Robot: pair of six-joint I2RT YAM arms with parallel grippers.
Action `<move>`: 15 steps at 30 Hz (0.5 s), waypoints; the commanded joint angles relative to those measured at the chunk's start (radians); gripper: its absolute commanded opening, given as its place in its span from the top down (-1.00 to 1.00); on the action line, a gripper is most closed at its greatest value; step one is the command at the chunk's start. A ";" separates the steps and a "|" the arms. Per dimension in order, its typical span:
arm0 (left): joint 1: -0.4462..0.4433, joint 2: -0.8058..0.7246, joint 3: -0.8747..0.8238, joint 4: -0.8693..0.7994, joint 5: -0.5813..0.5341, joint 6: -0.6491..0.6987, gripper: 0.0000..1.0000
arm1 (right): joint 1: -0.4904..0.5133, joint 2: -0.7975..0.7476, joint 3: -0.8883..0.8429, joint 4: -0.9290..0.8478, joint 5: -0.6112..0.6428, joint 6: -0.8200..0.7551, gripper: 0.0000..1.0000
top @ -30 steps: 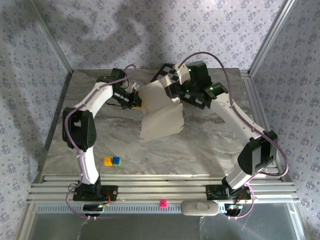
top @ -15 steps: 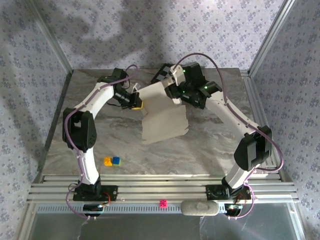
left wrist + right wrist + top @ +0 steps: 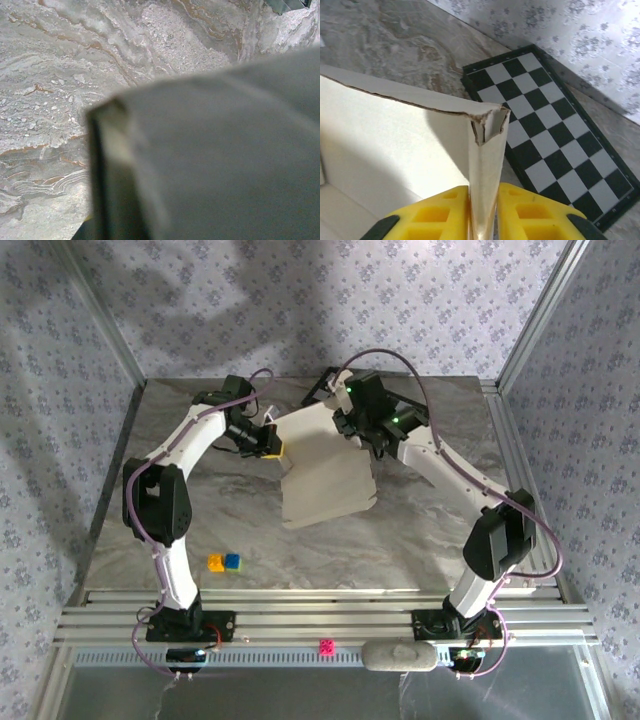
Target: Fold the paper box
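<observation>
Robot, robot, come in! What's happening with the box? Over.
Right gripper shut, pinching a wall of the paper box. Left gripper at its edge, grip unclear. Chessboard lies just beyond the box.

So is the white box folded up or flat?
Partly folded. The paper box has walls standing, one pinched in the right gripper; the rest looks spread.

The marble table [image 3: 420, 530] carries paper box [image 3: 325, 475], checkered board [image 3: 550, 125], yellow cube [image 3: 215, 562], blue cube [image 3: 232, 561].
</observation>
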 commanded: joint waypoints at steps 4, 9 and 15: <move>-0.008 -0.049 0.036 0.005 0.053 -0.013 1.00 | 0.071 0.068 0.051 -0.028 0.273 -0.010 1.00; -0.009 -0.046 0.042 0.015 0.049 -0.073 1.00 | 0.135 0.114 0.071 -0.021 0.583 0.003 1.00; -0.025 -0.047 0.043 0.022 -0.012 -0.167 1.00 | 0.187 0.180 0.142 -0.136 0.890 0.135 1.00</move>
